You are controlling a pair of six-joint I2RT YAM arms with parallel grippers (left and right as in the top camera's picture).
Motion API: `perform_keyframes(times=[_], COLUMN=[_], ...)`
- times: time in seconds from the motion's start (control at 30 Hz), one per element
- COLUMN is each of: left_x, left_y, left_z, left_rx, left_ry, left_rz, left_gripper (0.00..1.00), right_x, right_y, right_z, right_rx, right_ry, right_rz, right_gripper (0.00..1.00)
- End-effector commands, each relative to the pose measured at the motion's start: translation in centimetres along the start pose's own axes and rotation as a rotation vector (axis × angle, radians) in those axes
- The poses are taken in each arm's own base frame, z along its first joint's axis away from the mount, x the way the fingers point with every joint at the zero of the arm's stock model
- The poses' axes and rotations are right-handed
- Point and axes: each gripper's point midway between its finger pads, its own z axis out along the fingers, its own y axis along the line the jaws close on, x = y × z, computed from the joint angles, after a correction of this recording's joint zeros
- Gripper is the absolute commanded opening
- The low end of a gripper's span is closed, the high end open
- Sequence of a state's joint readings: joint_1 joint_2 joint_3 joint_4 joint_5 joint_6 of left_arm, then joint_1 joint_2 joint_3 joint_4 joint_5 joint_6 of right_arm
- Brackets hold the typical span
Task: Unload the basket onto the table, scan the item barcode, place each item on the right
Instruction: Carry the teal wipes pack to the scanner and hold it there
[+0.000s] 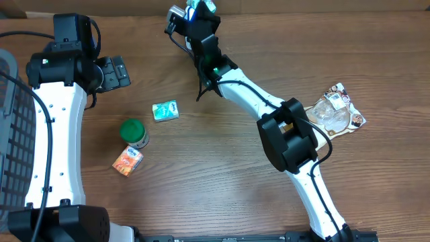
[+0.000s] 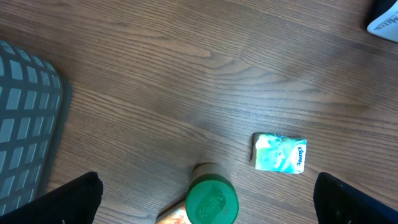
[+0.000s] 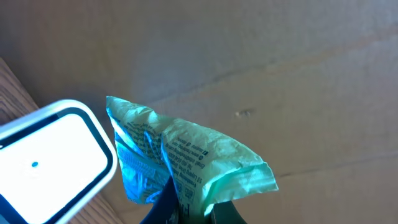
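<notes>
We're in the scan step. Right gripper (image 3: 186,210) is clamped on the bottom edge of the green packet (image 3: 186,155). It holds the packet up at the far edge of the table, right beside the scanner (image 3: 56,158); we can't tell if they touch. In the right wrist view the packet's printed face shows small text toward the camera, and we can't make out a barcode on it. The scanner window sits off to one side of the packet, not square to it. Nothing shows whether a read registered.

Left gripper (image 1: 113,72) is wide open and empty, hovering over the left of the table near the basket (image 1: 12,128). On the wood nearby are the tissue pack (image 1: 164,110), jar (image 1: 134,132) and orange box (image 1: 127,161). A clear bag (image 1: 336,111) lies well apart on the right.

Next move, our read: rotate the wrist so the barcode face meets the scanner window, without bumping it. The packet is soft, crumpled film, so the code may be creased, and we'd present it flat and steady. The pinch is on the edge only, so slip is the risk.
</notes>
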State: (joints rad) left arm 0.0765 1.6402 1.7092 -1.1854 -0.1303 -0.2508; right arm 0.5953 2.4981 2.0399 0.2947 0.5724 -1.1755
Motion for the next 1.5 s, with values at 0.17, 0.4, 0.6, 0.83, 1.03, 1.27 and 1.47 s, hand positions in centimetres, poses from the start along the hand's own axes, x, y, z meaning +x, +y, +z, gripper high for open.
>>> perform_keyframes(times=[0.17, 0.4, 0.6, 0.83, 1.03, 1.27, 1.47], left_x=[-0.6, -0.6, -0.6, -0.6, -0.6, -0.6, -0.6], left_y=[-0.2, -0.2, -0.2, -0.2, -0.2, -0.2, -0.2], left_z=[-1.0, -1.0, -1.0, -1.0, -1.0, -1.0, -1.0], left_rx=[0.016, 0.016, 0.016, 0.016, 0.016, 0.016, 0.016], left_ry=[-0.031, -0.032, -0.032, -0.031, -0.031, -0.032, -0.032], left_rz=[0.015, 0.015, 0.015, 0.015, 0.015, 0.015, 0.015], left_gripper=[1.0, 1.0, 1.0, 1.0, 1.0, 1.0, 1.0], right_x=[0.2, 0.3, -0.2, -0.8, -2.3, -4.1, -2.2], right_y=[1.0, 0.5, -1.0, -3.6, -10.7, -18.1, -20.7], right_z=[0.5, 0.5, 0.4, -0.4, -2.9, -9.1, -15.9], right_rx=[-0.002, 0.021, 0.079, 0.081, 0.093, -0.069, -0.365], right_ry=[-0.01, 0.0, -0.013, -0.007, -0.029, -0.076, 0.014], right_rz=[0.002, 0.012, 0.044, 0.059, 0.302, 0.661, 1.07], right_gripper=[0.04, 0.04, 0.04, 0.04, 0.04, 0.04, 0.04])
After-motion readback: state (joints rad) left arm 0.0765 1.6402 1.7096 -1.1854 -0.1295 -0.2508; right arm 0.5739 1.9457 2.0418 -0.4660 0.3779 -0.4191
